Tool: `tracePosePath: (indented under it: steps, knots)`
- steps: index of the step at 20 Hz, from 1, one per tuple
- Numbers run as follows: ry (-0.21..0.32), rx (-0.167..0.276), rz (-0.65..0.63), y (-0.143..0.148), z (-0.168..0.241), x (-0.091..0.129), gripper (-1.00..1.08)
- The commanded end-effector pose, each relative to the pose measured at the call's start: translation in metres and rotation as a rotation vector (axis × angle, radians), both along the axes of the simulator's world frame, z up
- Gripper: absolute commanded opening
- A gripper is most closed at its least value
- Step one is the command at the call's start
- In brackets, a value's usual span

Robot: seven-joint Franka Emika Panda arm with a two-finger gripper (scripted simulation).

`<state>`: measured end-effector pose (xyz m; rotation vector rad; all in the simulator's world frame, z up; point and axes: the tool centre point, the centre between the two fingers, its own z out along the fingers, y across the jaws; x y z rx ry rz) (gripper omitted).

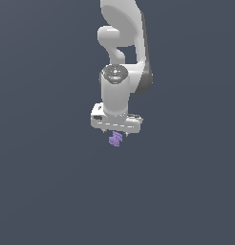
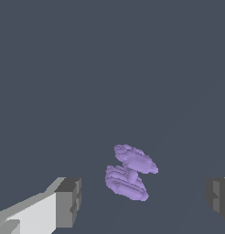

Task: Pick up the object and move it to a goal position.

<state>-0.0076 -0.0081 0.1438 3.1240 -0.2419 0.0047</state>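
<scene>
One arm, one gripper (image 1: 115, 132), one object (image 1: 115, 139): that is the whole count on this flat dark grey surface (image 1: 48, 191). From the wrist view the two fingers (image 2: 68, 201) stand spread wide, with the light-purple object (image 2: 129, 171) lying between them and touching neither. It is a small blocky piece of two lumpy lobes joined at the middle. From the exterior view it sits just below the white gripper body, with open ground on both sides.
</scene>
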Motion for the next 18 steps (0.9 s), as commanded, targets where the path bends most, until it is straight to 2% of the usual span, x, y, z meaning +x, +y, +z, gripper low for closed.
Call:
tracePosePath:
  steps: [1,10,18]
  knots:
    - [0.0,0.003,-0.062,0.0,-0.01,-0.005,1.0]
    - [0.001,0.009,-0.279,-0.001,-0.041,-0.024,1.0]
    - [0.001,0.009,-0.368,-0.002,-0.053,-0.032,1.0]
